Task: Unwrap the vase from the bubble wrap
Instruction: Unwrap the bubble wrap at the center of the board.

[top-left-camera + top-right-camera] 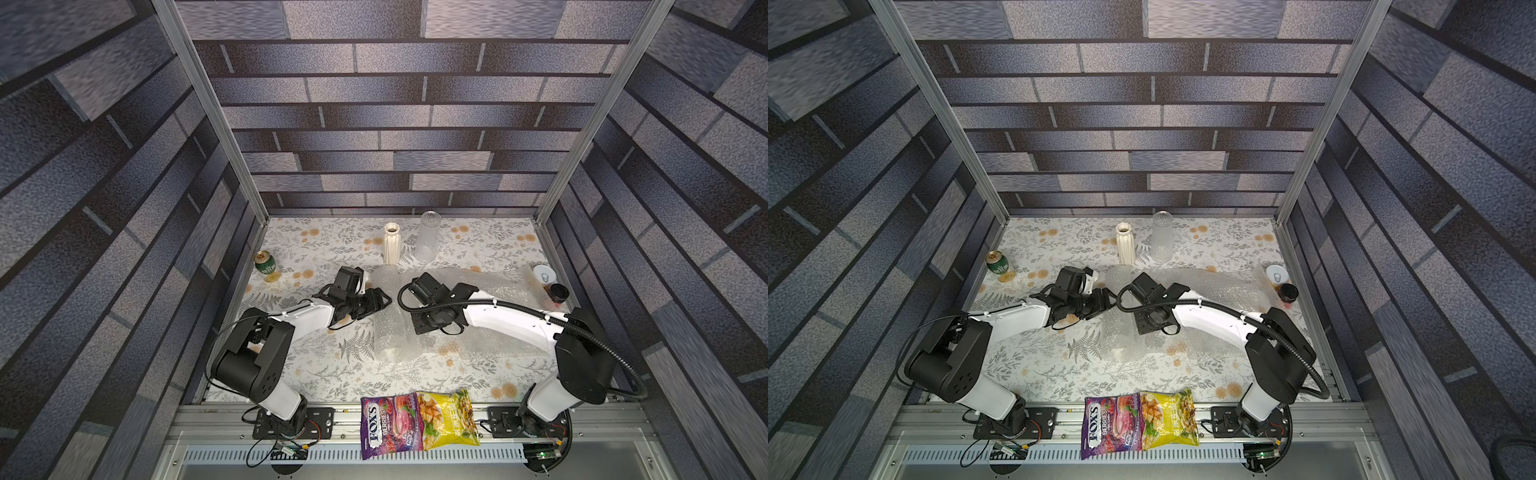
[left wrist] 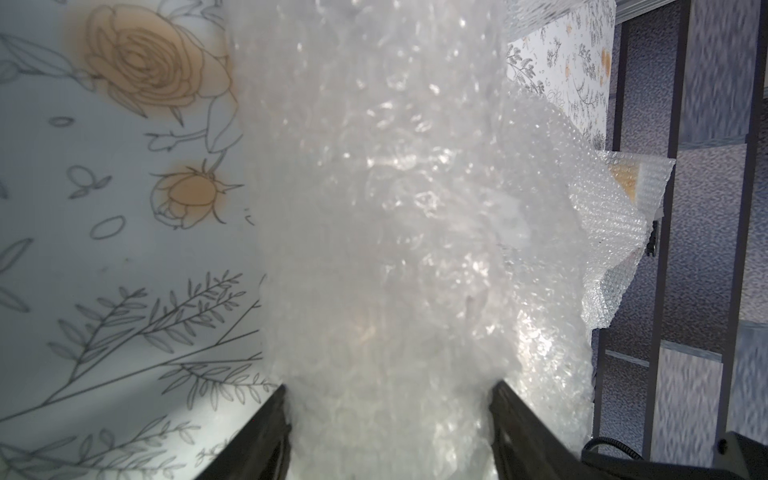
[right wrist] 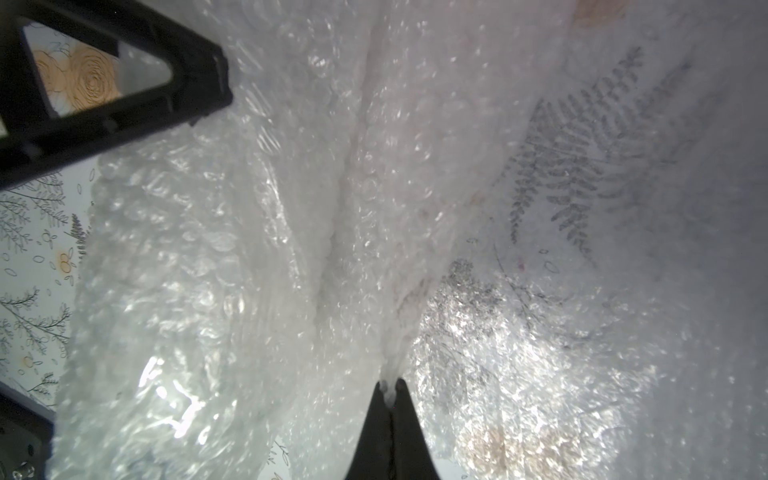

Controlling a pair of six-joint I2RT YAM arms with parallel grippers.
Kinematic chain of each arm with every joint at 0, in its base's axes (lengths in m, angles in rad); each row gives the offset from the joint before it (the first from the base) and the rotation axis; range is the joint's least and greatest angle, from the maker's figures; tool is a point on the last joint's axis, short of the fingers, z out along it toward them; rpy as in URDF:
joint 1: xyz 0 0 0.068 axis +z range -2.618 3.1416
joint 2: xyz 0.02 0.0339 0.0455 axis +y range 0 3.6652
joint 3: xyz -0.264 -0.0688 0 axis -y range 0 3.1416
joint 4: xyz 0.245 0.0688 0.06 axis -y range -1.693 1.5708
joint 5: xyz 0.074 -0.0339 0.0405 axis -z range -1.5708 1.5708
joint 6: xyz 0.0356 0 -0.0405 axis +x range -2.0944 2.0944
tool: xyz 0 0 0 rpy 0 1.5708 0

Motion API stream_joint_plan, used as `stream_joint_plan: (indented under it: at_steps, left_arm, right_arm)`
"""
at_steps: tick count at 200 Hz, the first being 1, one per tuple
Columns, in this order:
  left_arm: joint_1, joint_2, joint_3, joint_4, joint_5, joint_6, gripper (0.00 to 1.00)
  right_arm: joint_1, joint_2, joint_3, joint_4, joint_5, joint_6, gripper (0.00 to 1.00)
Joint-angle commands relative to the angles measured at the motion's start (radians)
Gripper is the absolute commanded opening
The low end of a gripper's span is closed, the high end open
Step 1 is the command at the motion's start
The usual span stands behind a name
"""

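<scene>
bubble wrap (image 2: 386,249) blurred close to the left wrist camera, whatever it holds hidden inside, left gripper (image 2: 390,399) jaws cut off by the picture's edge, right gripper (image 3: 390,384) jaws hidden beneath its wrist in both top views, green can (image 1: 264,263) label too small to read

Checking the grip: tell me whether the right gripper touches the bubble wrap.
Touching. In the right wrist view the right gripper pinches a fold of the bubble wrap.

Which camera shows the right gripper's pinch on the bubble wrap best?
The right wrist view: the right gripper is shut on a ridge of the bubble wrap, close up. In both top views the right arm hides the fingertips. The left wrist view shows only wrap between the left gripper's open jaws, no right pinch.
</scene>
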Motion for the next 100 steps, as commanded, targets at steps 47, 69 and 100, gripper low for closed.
stream_joint_plan:
  at_steps: [47,69,100]
  left_arm:
    - [0.015,-0.079,-0.009,-0.312,-0.175,0.069,0.72]
    - [0.017,-0.151,0.020,-0.374,-0.195,0.088,0.73]
    - [0.022,-0.239,0.054,-0.445,-0.202,0.107,0.73]
  right_arm:
    - [-0.006,-0.040,-0.009,-0.033,-0.006,-0.019,0.00]
    - [-0.007,-0.038,-0.007,-0.026,-0.010,-0.018,0.00]
    - [-0.007,-0.038,-0.005,-0.024,-0.008,-0.022,0.00]
